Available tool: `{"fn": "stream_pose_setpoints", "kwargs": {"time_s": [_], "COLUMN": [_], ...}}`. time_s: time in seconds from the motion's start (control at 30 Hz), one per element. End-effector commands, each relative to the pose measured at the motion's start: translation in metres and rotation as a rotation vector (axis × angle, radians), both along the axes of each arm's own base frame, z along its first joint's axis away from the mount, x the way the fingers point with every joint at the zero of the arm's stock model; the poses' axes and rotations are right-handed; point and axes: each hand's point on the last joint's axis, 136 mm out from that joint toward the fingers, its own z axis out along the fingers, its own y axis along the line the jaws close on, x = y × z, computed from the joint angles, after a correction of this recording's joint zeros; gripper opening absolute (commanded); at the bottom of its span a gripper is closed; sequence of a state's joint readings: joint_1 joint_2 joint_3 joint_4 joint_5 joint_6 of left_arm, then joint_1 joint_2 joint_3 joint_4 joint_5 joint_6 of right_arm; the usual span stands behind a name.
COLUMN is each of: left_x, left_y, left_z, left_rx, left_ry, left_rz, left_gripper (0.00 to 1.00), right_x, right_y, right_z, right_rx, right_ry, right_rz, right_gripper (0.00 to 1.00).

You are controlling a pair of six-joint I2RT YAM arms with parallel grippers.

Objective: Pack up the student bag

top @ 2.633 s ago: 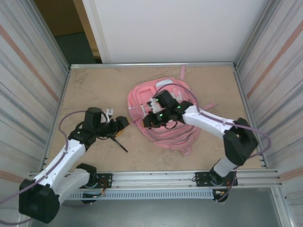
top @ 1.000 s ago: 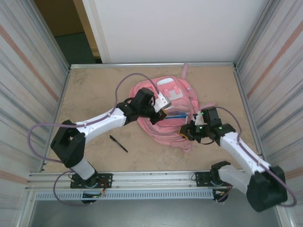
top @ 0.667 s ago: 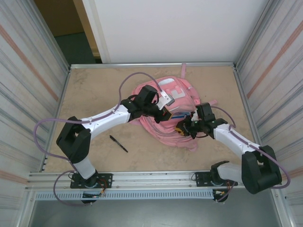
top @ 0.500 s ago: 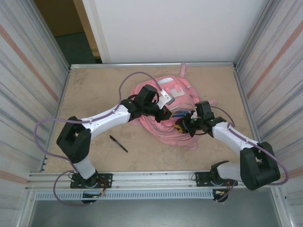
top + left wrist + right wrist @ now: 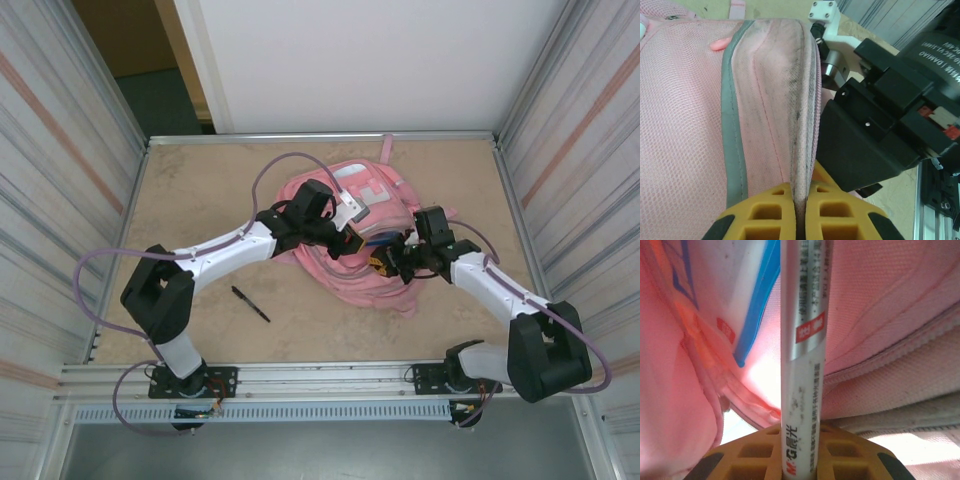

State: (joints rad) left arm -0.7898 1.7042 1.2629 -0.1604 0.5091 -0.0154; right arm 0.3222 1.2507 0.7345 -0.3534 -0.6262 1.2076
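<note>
Sandy tabletop [image 5: 200,190]: left fingers [image 5: 817,212] now pinched on the student bag [image 5: 345,283], right fingers [image 5: 760,452] clamping a silver pen [image 5: 802,340] edged inward

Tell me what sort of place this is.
Probably a robotics lab test cell: a beige table walled by ribbed panels, a left arm and right arm bolted to a metal rail, and a pink student bag between them.

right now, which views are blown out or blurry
Right wrist: the student bag fabric glows backlit pink and blows out to white at lower left, while the print on the white pen is sharp. Left wrist: evenly lit, mesh weave crisp up to the left end effector. Top external: even light, soft shadows, little fine detail.
</note>
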Motion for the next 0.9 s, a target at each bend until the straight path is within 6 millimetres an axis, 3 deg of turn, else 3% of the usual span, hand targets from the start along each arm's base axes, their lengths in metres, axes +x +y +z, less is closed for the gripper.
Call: {"fn": "stream_pose_setpoints", "kwargs": {"time_s": [0.0,0.27,0.43,0.5,0.6,0.63,0.7,0.87], "left_x": [-0.024,-0.023,-0.027,-0.026,-0.025,-0.025,-0.026,-0.025], "left_y": [-0.016,-0.022,-0.025,-0.026,-0.028,-0.028,-0.028,-0.021], "left_z": [0.018,0.019,0.029,0.034,0.040,0.040,0.041,0.041], "left_rx": [-0.088,-0.122,-0.165,-0.192,-0.223,-0.226,-0.224,-0.201], "left_ry": [0.007,0.049,0.075,0.083,0.082,0.082,0.081,0.077], "left_rz": [-0.134,-0.125,-0.122,-0.108,-0.099,-0.098,-0.104,-0.103], "left_gripper": [0.00,0.00,0.00,0.00,0.00,0.00,0.00,0.00], "right_x": [0.011,0.017,0.041,0.051,0.062,0.064,0.065,0.055], "right_y": [-0.004,-0.002,-0.007,-0.010,-0.001,0.002,0.006,0.010], "right_z": [0.030,0.037,0.038,0.037,0.036,0.034,0.031,0.029], "right_rx": [-0.043,-0.006,-0.026,-0.053,-0.052,-0.059,-0.098,-0.122], "right_ry": [-0.141,-0.139,-0.174,-0.189,-0.216,-0.214,-0.209,-0.200], "right_rz": [0.092,0.059,-0.107,-0.175,-0.223,-0.228,-0.209,-0.156], "right_gripper": [0.12,0.09,0.09,0.14,0.14,0.17,0.32,0.45]}}
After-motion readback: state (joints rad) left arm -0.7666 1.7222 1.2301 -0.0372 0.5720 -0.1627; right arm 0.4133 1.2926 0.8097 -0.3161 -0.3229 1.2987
